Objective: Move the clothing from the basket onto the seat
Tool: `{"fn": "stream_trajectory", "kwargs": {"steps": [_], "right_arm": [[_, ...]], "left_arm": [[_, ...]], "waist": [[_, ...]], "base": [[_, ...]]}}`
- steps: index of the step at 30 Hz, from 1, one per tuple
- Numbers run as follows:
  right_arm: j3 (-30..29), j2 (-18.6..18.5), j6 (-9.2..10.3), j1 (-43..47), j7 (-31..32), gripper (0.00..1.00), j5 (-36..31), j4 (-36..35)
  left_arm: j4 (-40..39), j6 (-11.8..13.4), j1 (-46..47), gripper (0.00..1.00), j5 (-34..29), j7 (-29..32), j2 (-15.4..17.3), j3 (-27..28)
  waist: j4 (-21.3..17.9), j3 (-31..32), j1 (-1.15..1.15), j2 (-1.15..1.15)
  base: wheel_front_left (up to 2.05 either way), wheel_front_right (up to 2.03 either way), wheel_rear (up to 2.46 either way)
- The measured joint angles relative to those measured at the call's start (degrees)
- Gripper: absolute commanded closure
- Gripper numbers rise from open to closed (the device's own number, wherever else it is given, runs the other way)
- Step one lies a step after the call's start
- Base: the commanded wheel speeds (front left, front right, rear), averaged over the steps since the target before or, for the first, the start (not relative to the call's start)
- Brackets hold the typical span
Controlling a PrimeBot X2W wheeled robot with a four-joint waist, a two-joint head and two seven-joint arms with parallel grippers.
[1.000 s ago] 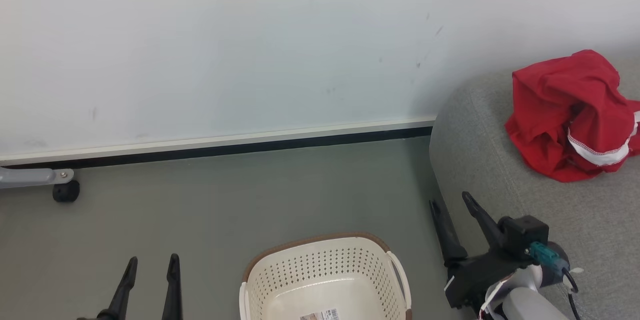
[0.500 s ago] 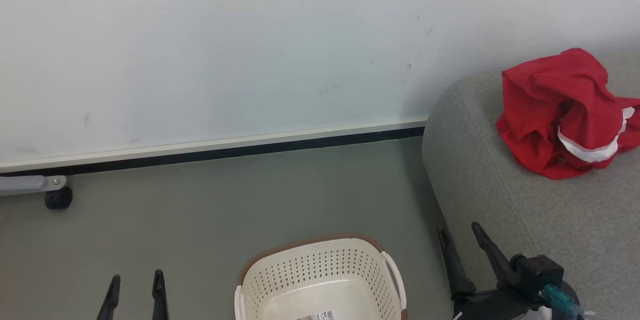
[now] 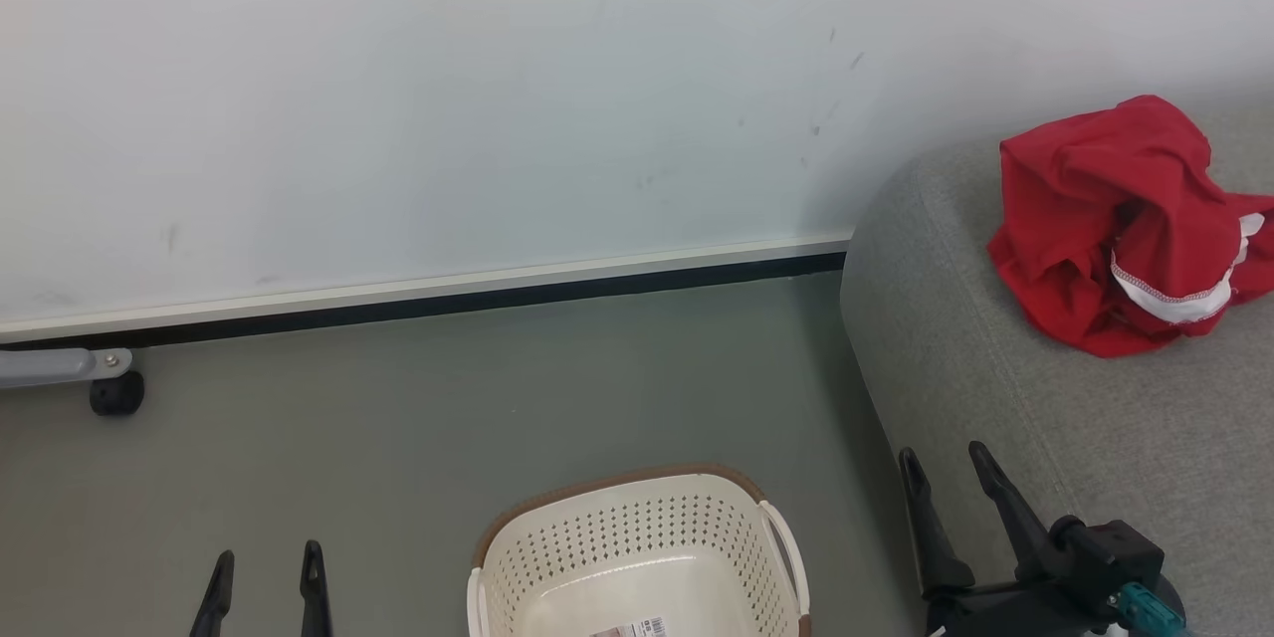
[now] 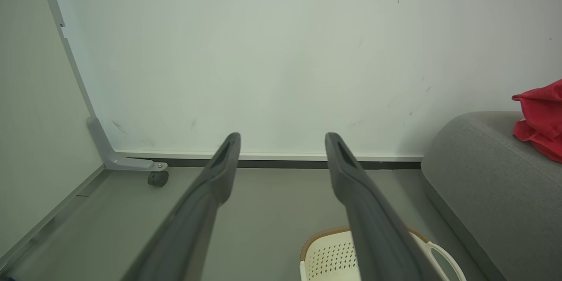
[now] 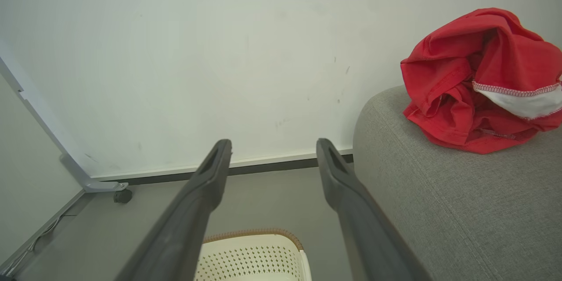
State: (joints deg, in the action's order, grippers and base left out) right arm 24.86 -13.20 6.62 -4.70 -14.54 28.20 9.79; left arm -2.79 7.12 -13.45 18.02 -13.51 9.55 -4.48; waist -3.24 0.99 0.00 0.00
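Red clothing (image 3: 1095,209) lies on the right-hand seat (image 3: 955,348), basket (image 3: 637,528) bare; left gripper (image 3: 269,557) and right gripper (image 3: 944,456), spread empty, should withdraw without snagging.

The left gripper (image 3: 269,562) and right gripper (image 3: 944,463) each carry two long, dark grey, tapering fingers (image 4: 219,171) with a slot near the tip. A teal connector (image 3: 1145,607) sits on the right gripper's black housing (image 3: 1100,552).
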Motion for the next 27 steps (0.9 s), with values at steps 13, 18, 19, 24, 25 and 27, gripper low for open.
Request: {"fn": "stream_trajectory", "kwargs": {"steps": [13, 18, 19, 24, 25, 27], "right_arm": [[-1.6, -0.2, 0.44, 1.0, 0.0, 0.00, -0.6, -2.3], [-2.0, -0.3, 0.44, 2.0, 0.4, 0.00, -1.3, -3.0], [-2.1, -0.3, 0.44, 2.1, 0.4, 0.00, -1.5, -3.1], [-2.4, -0.3, 0.45, 2.1, 0.8, 0.00, -2.0, -3.7], [-2.5, -0.3, 0.45, 2.2, 0.9, 0.00, -2.0, -3.8], [-2.4, -0.1, 0.44, 2.8, 0.9, 1.00, -2.0, -3.4]], "left_arm": [[-0.9, 0.0, -0.1, 0.00, -0.1, 1.7, 0.0, 0.0], [-1.0, 0.0, -0.1, 0.00, -0.5, 2.1, 0.4, 0.1], [-1.1, 0.0, -0.1, 0.00, -0.5, 2.1, 0.4, 0.1], [-1.3, 0.0, -0.1, 0.00, -0.6, 2.3, 0.7, 0.1], [-1.3, 0.0, -0.1, 0.00, -0.6, 2.4, 0.8, 0.1], [-0.7, -0.1, -0.2, 1.00, -0.6, 2.6, 0.6, -0.1]], "waist": [[0.1, -0.1, 0.00, 0.00], [0.1, 0.0, 0.00, 0.00], [0.1, 0.0, 0.00, 0.00], [0.1, 0.3, 0.00, 0.00], [0.1, 0.3, 0.00, 0.00], [0.2, 0.4, 0.00, 0.00]], "base": [[0.00, 0.00, 0.00], [0.00, 0.00, 0.00], [0.00, 0.00, 0.00], [0.00, 0.00, 0.00], [0.00, 0.00, 0.00], [0.00, 0.00, 0.00]]}}
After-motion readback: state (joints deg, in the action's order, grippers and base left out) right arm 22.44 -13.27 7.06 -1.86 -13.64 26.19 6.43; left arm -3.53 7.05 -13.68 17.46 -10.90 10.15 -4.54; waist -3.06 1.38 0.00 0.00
